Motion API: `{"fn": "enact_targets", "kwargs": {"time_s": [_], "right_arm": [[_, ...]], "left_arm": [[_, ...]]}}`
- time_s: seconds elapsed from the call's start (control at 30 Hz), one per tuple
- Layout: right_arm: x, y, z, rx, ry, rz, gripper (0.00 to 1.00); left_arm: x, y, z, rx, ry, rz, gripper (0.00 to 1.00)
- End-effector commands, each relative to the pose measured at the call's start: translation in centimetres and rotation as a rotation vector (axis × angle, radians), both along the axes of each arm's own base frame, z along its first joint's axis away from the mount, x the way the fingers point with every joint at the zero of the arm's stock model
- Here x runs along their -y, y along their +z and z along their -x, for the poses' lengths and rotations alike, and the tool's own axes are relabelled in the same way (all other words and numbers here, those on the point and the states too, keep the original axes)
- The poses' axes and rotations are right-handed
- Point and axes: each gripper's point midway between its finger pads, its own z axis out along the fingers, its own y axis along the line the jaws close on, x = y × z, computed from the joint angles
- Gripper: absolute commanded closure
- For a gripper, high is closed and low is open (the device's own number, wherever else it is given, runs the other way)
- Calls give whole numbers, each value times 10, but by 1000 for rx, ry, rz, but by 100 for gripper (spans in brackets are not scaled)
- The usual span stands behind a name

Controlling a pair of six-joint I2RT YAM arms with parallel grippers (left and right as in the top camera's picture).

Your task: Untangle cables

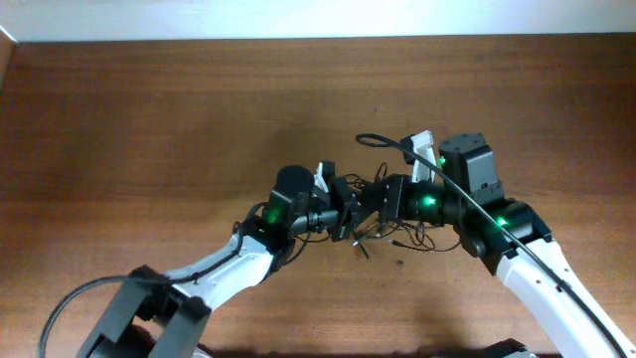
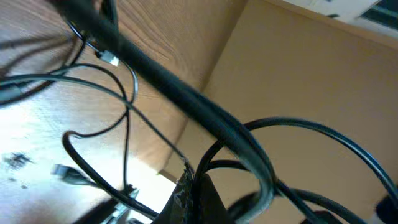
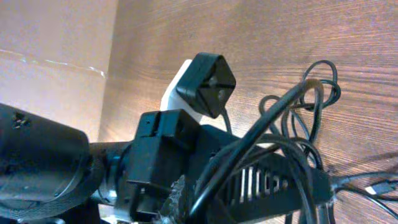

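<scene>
The cables [image 1: 396,237] are thin black wires in a loose tangle on the wooden table, under the point where both arms meet. My left gripper [image 1: 348,213] comes in from the left and is shut on one black cable, which rises between its fingertips [image 2: 194,186]. More cable loops [image 2: 127,106] lie on the wood, with a metallic plug [image 2: 109,58] and a pale plug [image 2: 67,174]. My right gripper [image 1: 380,199] faces it and is shut [image 3: 199,200] on a bundle of cables [image 3: 298,106] that loops out to the right.
A thicker black arm cable [image 1: 467,194] arcs from the middle over my right arm. In the right wrist view the left arm's camera block [image 3: 208,78] and slotted finger [image 3: 273,183] sit very close. The table's far edge [image 1: 298,40] meets a pale wall.
</scene>
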Motion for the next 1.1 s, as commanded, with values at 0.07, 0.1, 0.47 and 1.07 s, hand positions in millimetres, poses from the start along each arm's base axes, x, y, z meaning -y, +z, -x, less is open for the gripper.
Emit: {"fn": "enact_targets", "kwargs": {"time_s": [0.07,0.1,0.47,1.07], "right_arm": [[39,-26,-8,-31,-169,214,96],[50,-34,-7,-49,-209,275,96],[63,-53,0,-56,-167,396,96],[-2,-4,12,96,163,66,96]], "left_arm": [[-64,6,-40,367,-56,-87,100],[-82,14,-47,380,-44,-64,100],[-152,102,-50,737,-31,14,54],[-106,32,-20,97,-15,16,100]]}}
